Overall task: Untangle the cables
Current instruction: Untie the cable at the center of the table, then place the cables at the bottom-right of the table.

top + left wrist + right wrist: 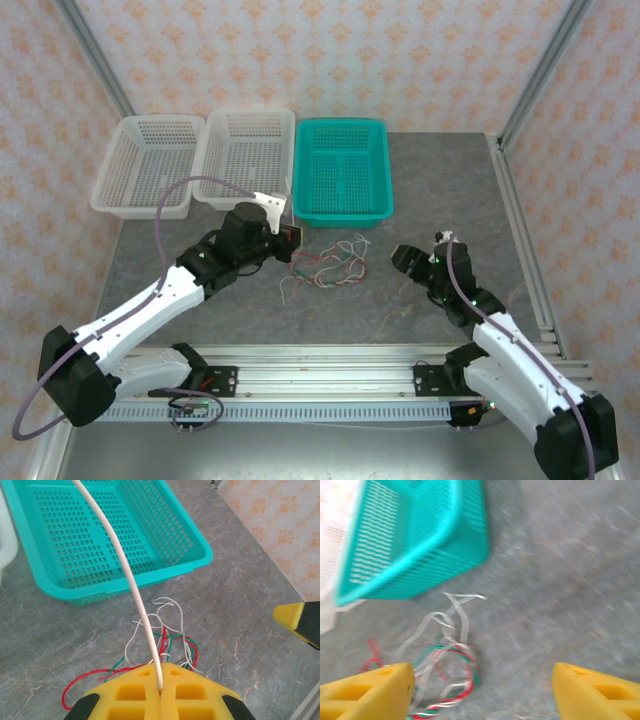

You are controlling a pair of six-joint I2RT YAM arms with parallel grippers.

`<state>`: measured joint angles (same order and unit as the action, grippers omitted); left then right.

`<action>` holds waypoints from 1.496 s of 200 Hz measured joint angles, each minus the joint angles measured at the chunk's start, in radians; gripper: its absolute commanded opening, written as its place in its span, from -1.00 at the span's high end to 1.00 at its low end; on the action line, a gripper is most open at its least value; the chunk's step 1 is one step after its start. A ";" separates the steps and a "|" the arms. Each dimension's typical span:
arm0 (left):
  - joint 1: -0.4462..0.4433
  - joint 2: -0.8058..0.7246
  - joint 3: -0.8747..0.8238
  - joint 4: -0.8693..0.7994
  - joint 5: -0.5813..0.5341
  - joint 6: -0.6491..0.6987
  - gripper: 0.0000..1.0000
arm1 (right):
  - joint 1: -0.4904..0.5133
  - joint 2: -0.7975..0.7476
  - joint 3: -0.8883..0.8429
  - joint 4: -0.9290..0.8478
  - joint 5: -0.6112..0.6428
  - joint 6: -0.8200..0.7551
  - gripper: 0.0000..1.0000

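From the top camera I see the cables (325, 268) lying in a loose red, green and cream-white tangle on the table (440, 200). They sit just near of the teal basket (340, 216), between my two arms. Two white baskets (200, 140) stand side by side at the far left, next to the teal one.

The left gripper (290, 235) is at the far left edge of the tangle, close to the teal basket's near left corner. On its wrist camera the yellow fingers (135, 695) are pressed together with no gap, pinching one cream cable (131, 575). That cable comes out of the seam between them, curves across in front of the teal basket and leaves the frame at the top. Just beyond the fingertips the rest of the tangle lies on the table, red and green loops mixed with thin white ones.

The right gripper (402, 258) is to the right of the tangle, apart from it and pointing left toward it. Its wrist picture is blurred, but the two yellow fingers (370, 692) stand wide apart with nothing gripped. The tangle lies on the table ahead. A red, green and white loop sits just beside the finger at the left of that picture, and I can't tell whether it touches.
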<state>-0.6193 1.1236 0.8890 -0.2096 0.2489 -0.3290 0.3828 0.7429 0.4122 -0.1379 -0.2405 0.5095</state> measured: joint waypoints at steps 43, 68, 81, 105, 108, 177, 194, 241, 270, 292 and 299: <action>-0.001 -0.007 0.001 0.010 0.029 0.034 1.00 | 0.344 0.204 0.098 0.163 -0.040 -0.307 -0.37; -0.001 -0.037 0.003 0.009 0.033 0.050 1.00 | 0.428 0.462 0.191 0.254 -0.081 -0.496 -0.34; -0.001 -0.058 0.006 0.009 0.033 0.051 1.00 | 0.441 0.579 0.219 0.305 -0.101 -0.559 -0.33; -0.001 -0.103 0.022 0.008 0.032 0.058 1.00 | 0.443 0.785 0.290 0.360 -0.122 -0.626 -0.33; -0.001 -0.108 0.026 0.007 0.032 0.059 1.00 | 0.443 0.811 0.302 0.367 -0.122 -0.630 -0.33; -0.002 -0.190 0.129 -0.166 -0.154 0.077 1.00 | 0.443 1.006 0.351 0.464 -0.127 -0.562 0.85; 0.029 -0.187 0.171 -0.266 -0.272 0.068 1.00 | 0.443 0.998 0.351 0.462 -0.129 -0.506 0.85; 0.358 -0.190 0.173 -0.386 -0.329 0.019 1.00 | 0.429 0.905 0.308 0.352 -0.119 -0.330 0.66; 0.484 -0.196 0.166 -0.386 -0.327 0.019 1.00 | 0.365 0.839 0.188 0.311 -0.108 -0.202 0.61; 0.576 -0.196 0.163 -0.385 -0.317 0.016 1.00 | 0.340 0.771 0.139 0.288 -0.083 -0.128 0.57; 0.591 -0.196 0.163 -0.385 -0.317 0.016 1.00 | 0.337 0.755 0.127 0.282 -0.072 -0.108 0.51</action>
<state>-0.0280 0.9272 1.0519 -0.5945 -0.0681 -0.3134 0.7200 1.4975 0.5396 0.1440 -0.3126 0.4019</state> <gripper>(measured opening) 0.047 0.210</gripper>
